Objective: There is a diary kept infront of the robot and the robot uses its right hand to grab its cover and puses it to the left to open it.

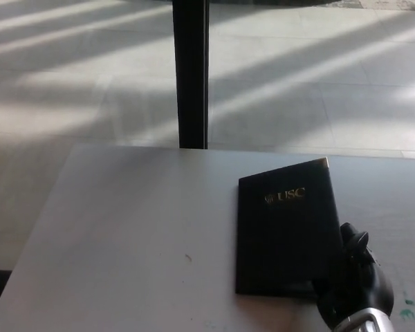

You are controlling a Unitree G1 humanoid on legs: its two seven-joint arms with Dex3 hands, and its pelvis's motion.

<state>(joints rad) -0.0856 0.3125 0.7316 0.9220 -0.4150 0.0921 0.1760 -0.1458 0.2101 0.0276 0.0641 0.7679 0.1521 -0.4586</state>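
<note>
Black fingers (353,243) of the right hand (354,287) press at the diary (287,232)'s near right corner; whether they grip the cover, I cannot tell. Its cover just starting to lift at the right, it lies by the bench (124,235)'s near right edge. Stiff, probably slick cover: lift it at its right edge.

dim, soft; sunlit streaks across floor (318,83).

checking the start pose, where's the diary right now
In the head view, the black diary, its cover slightly raised at the right, lies right of centre on the grey table, the black right hand at its near right corner.
</note>
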